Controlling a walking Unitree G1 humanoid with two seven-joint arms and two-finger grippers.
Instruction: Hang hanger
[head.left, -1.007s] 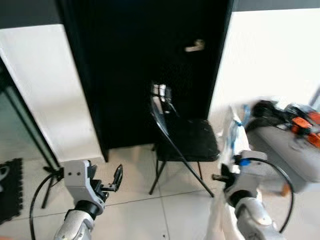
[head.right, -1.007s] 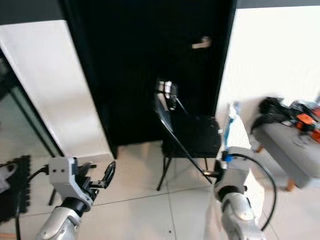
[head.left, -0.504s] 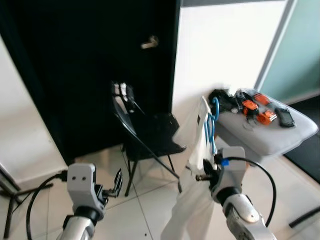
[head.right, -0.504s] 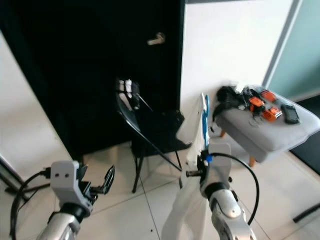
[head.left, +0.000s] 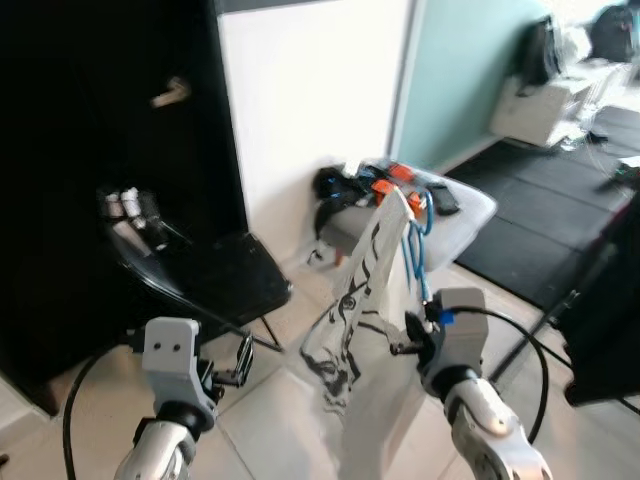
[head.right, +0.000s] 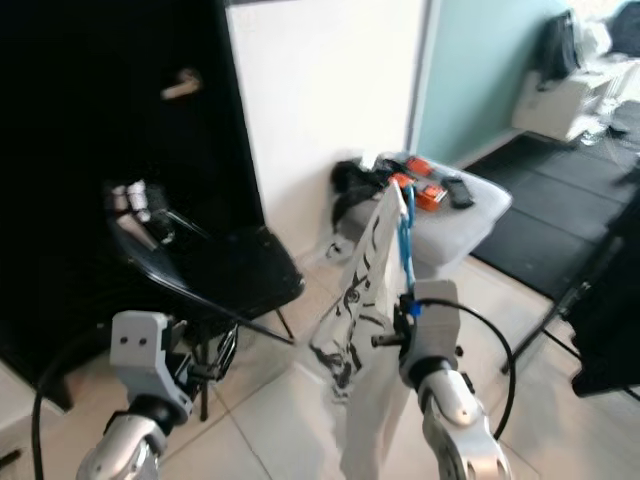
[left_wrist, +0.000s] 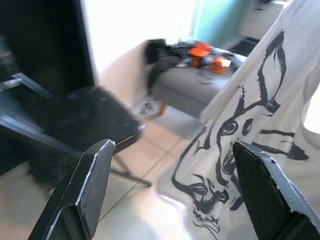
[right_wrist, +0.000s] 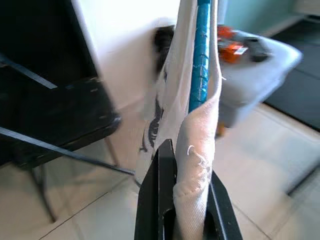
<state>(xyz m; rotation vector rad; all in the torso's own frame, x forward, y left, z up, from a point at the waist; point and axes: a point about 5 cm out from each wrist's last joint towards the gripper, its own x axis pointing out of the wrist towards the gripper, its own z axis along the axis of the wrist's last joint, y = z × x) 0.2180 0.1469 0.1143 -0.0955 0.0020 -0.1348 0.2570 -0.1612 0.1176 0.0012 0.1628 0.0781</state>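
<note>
A blue plastic hanger (head.left: 421, 232) carrying a white T-shirt printed with a black line drawing (head.left: 360, 330) is held upright in front of the robot, well above the pale tiled floor (head.right: 290, 420). It is pinched by the right gripper (right_wrist: 176, 210), whose black fingers are pressed onto a fold of the shirt at the hanger's lower part. The left gripper (left_wrist: 172, 185) is carried low and spread wide, with nothing between its fingers.

Behind the shirt stands a grey padded stool (head.right: 470, 215) with orange and black items on it, and beside that a black folding chair (head.left: 215, 285) before a dark door (head.left: 110, 150). No rail or hook can be made out, so the step in hand is judged to be carrying. The grip should be kept firm and the hanger upright, the hem lifted off the floor, and the hook kept free of the chair while a rail is sought.
</note>
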